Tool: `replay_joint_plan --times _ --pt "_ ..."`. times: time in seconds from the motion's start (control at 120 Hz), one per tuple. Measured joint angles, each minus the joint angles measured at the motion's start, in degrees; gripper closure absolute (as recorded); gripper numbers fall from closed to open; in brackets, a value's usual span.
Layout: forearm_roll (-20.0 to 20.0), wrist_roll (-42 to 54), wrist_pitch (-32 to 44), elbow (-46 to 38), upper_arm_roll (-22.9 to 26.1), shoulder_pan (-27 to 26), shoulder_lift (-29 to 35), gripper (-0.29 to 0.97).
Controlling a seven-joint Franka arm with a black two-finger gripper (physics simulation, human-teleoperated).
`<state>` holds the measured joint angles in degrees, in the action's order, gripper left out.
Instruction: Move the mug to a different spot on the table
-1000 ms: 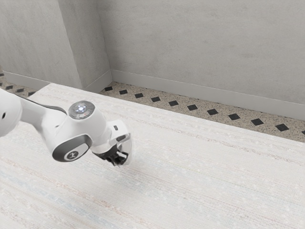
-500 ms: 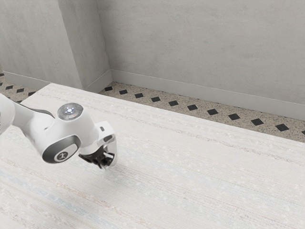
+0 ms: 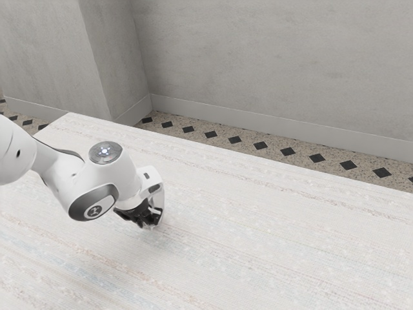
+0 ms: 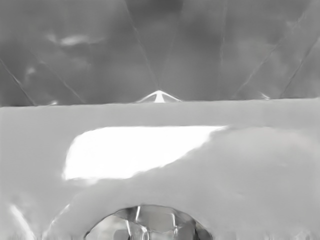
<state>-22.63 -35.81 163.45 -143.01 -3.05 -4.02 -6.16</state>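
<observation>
My gripper (image 3: 147, 219) hangs low over the pale wood-grain table (image 3: 277, 226), toward the exterior view's left, at the end of the white arm (image 3: 97, 184). A dark cluster sits beneath the hand and I cannot make out a mug's shape in it from this side. In the wrist view a shiny, rounded, glassy-looking thing (image 4: 147, 225), probably the mug, lies right under the hand against the table surface (image 4: 240, 165).
The table's far edge (image 3: 258, 169) runs diagonally, with a tiled floor strip (image 3: 287, 151) and grey walls (image 3: 271, 58) behind it. Open tabletop stretches toward the exterior view's right and front.
The hand first slid toward the exterior view's left, then came back slightly to the right, staying low over the table.
</observation>
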Motion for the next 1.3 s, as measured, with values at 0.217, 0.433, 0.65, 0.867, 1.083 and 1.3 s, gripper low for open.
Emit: replay_joint_plan --times 0.217,0.433,0.65,0.867,1.083,1.3 --pt "0.86 -0.62 0.16 -3.06 1.76 0.03 2.07 0.20" --pt "2.11 -2.72 -2.19 -7.20 4.76 -0.58 8.59 0.07" --pt "6.86 -4.71 -7.25 -4.56 5.34 1.65 13.18 0.03" --pt "8.13 -5.30 -18.53 10.03 5.37 1.90 13.08 0.01" --pt "11.36 -0.36 -36.82 31.89 4.89 1.98 7.82 0.00" --pt "13.56 7.44 -51.65 46.14 4.92 3.39 1.83 0.00"
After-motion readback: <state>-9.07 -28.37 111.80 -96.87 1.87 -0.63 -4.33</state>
